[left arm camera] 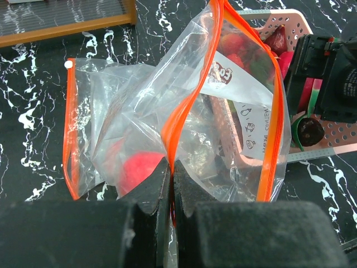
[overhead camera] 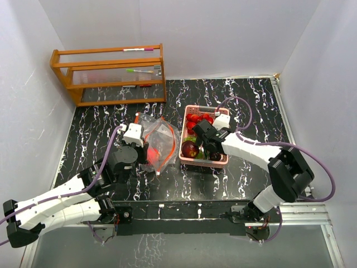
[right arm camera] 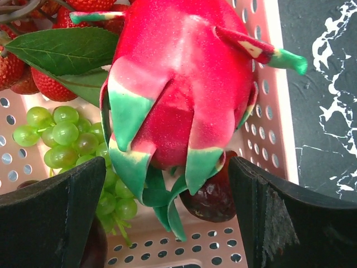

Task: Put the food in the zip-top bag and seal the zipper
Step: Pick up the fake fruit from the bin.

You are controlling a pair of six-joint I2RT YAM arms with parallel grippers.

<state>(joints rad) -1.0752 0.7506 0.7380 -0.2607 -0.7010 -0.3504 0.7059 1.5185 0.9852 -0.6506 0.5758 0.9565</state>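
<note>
On a black marbled table [overhead camera: 100, 128], the left gripper [left arm camera: 172, 170] is pinching the orange zipper edge [left arm camera: 187, 106] of a clear zip-top bag [left arm camera: 234, 139]. Its jaws are pressing fully together on the plastic. The bag is sitting just beside a pink mesh basket [right arm camera: 273, 84], with one red fruit [left arm camera: 139, 167] lying inside it. The right gripper [right arm camera: 167, 167] is hanging in the basket, its jaws spread wide on either side of a pink-red dragon fruit [right arm camera: 178, 78] and holding nothing. Green grapes [right arm camera: 61, 134], strawberries [right arm camera: 22, 72] and a dark round fruit [right arm camera: 212, 198] are lying around the dragon fruit.
</note>
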